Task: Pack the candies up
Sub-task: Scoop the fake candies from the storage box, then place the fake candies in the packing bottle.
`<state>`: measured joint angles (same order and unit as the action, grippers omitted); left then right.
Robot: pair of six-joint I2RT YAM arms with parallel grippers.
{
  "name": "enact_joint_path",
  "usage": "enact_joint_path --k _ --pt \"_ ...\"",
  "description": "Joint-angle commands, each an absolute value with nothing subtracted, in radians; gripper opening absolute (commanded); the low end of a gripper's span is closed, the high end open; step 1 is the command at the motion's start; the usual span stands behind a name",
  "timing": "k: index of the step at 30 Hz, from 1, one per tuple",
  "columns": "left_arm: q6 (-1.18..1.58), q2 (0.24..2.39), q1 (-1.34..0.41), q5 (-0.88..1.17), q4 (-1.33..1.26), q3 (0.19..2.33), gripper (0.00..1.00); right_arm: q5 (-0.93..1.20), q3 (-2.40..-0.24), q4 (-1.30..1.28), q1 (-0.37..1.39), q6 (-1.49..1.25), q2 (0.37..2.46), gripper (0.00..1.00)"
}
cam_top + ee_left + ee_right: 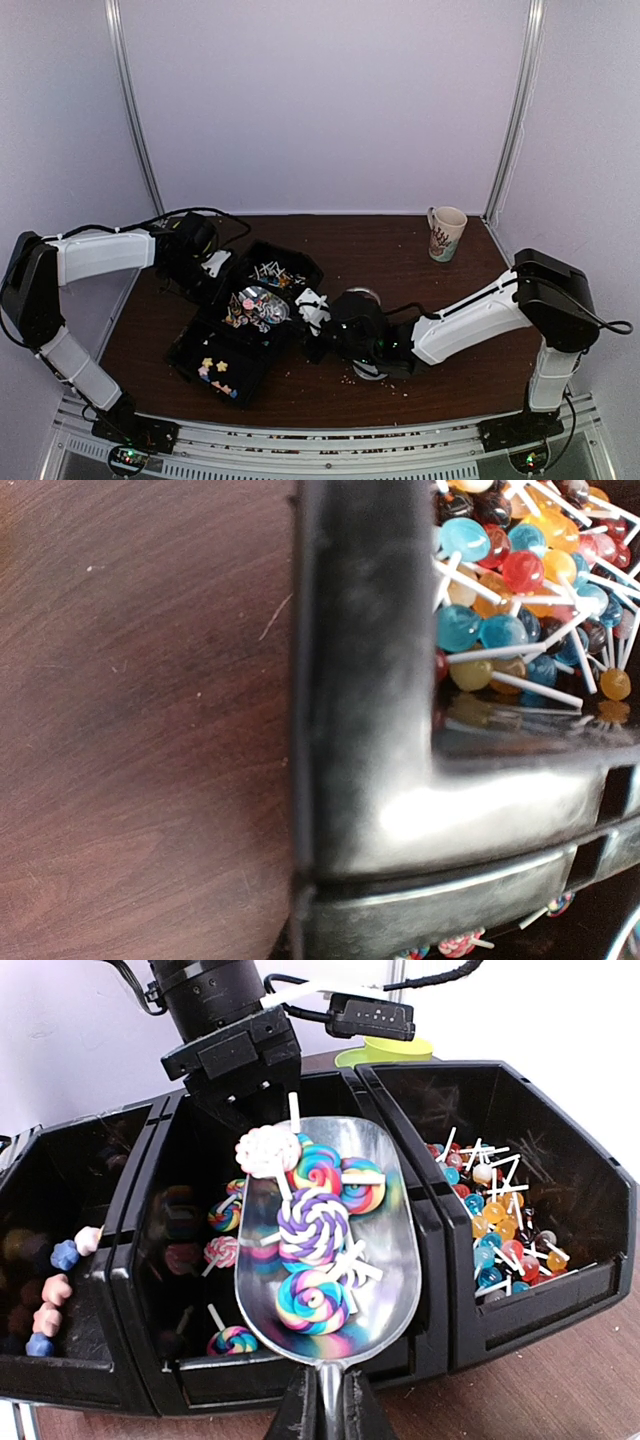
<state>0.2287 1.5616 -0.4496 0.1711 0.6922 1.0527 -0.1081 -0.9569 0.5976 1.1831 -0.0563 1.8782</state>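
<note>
Candies (310,1240), where?
– Swirl lollipops piled in the metal scoop (395,1270), above the middle bin (190,1375).
Grippers?
– Right gripper (325,1405) clamped on the scoop's handle. Left gripper (230,1055) has its jaws together at the bins' back rim.

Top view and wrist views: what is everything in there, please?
Brown wooden table: one, brown, under everything.
Black plastic bins: three, black, side by side on it.
Shiny metal scoop: one, silver, over middle bin.
Swirled flat lollipops: about five, multicoloured, in scoop; more in middle bin.
Small round lollipops: many, blue, orange, red, one end bin.
Star-shaped sweets: several, pink, blue, yellow, other end bin.
Patterned ceramic mug: one, cream, table's far right.
Left tool: one, black, shut, at bins' back rim.
Right tool: one, black, shut on scoop handle.
</note>
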Motion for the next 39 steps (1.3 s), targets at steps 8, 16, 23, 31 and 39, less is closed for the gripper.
enact_joint_path --k 8,16,23,31,39 --pt "0.241 1.509 -0.437 0.197 0.645 1.105 0.00 -0.027 -0.878 0.727 1.175 -0.038 1.768 0.00" --pt "0.239 1.509 -0.437 0.196 0.652 1.108 0.00 -0.063 -0.836 0.678 1.173 0.011 1.654 0.00" --pt "0.240 1.508 -0.439 0.202 0.653 1.111 0.00 -0.132 -0.768 0.557 1.162 0.049 1.503 0.00" --pt "0.239 1.505 -0.439 0.212 0.652 1.110 0.00 -0.237 -0.716 0.375 1.159 0.034 1.354 0.00" --pt "0.239 1.504 -0.445 0.215 0.653 1.110 0.00 -0.350 -0.707 0.143 1.154 -0.041 1.226 0.00"
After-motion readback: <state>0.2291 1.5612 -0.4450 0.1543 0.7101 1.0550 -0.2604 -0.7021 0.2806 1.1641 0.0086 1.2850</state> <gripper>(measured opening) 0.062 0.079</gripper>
